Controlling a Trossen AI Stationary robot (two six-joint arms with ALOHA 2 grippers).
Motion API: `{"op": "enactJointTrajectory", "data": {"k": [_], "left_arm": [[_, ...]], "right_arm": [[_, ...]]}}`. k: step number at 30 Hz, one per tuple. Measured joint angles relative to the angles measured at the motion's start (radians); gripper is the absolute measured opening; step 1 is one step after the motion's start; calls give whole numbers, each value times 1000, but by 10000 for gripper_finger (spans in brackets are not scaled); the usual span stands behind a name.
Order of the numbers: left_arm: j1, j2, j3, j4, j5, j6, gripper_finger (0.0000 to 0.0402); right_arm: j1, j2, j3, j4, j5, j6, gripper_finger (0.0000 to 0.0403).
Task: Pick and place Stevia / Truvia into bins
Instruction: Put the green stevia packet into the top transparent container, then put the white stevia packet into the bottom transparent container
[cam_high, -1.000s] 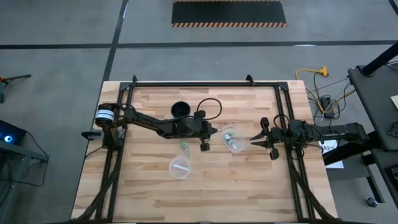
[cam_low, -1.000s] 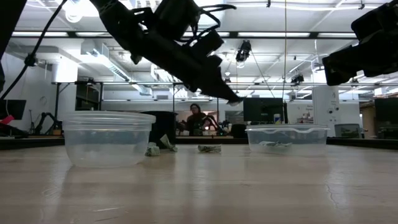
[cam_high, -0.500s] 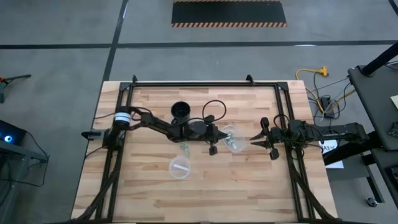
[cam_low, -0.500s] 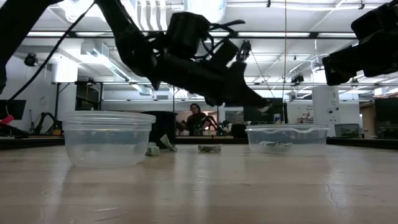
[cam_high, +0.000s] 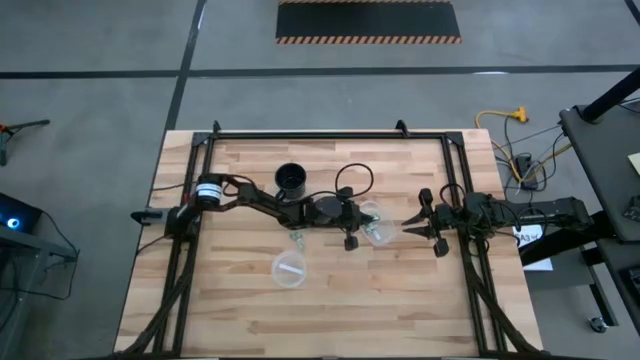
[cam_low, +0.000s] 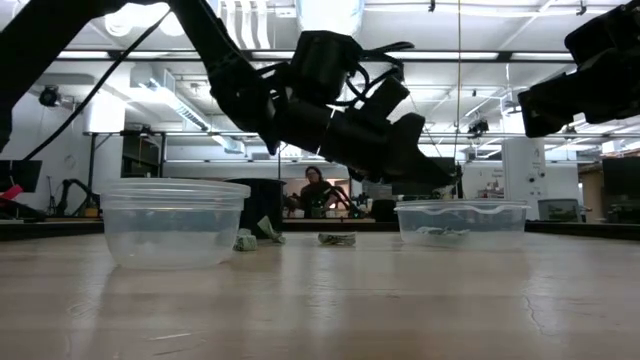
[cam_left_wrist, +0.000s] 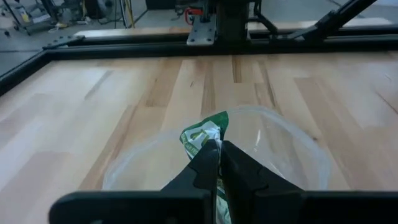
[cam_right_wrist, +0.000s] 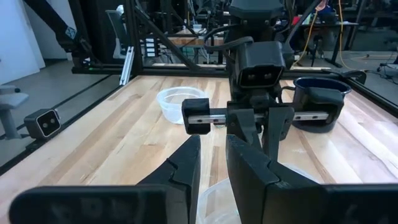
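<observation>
My left gripper (cam_high: 362, 222) hovers over the oblong clear bin (cam_high: 380, 230), shut on a pale green and white Stevia sachet (cam_left_wrist: 203, 133). In the low view it (cam_low: 445, 182) hangs just above that bin's rim (cam_low: 462, 207). The bin stands on the table with a few sachets (cam_low: 440, 232) inside. The round clear bin (cam_high: 290, 268) stands nearer the table's near edge. A few loose sachets (cam_high: 298, 237) lie flat on the wood between the bins. My right gripper (cam_high: 418, 222) waits open at the table's right side, pointing at the oblong bin. My left gripper pinches the sachet between its two fingertips (cam_left_wrist: 210, 160). The crumpled paper's upper part (cam_left_wrist: 205, 129) sticks out past the tips. The fingers slant downward from the table's left. The sachet is lifted clear, above the inside of the oblong bin (cam_left_wrist: 292, 134).
A black mug (cam_high: 291, 178) stands toward the far edge, behind my left arm. A black frame (cam_high: 330, 133) runs round the table's edges. Bare wood lies along the near side. A person (cam_low: 314, 190) sits far off in the room beyond.
My left gripper has travelled toward the table's right and slightly down, from just left of the oblong bin's edge to above that bin, staying shut on the sachet. The sachet has been carried with it. My right arm has kept still.
</observation>
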Motion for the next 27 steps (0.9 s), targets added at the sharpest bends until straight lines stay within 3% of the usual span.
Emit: {"op": "enactJointTrajectory", "data": {"k": [11, 27], "left_arm": [[-1, -12, 0, -20, 26, 1, 7], [-1, -24, 0, -21, 26, 2, 173]], "right_arm": [[0, 0, 0, 0, 0, 0, 68], [0, 0, 0, 0, 0, 0, 68]]}}
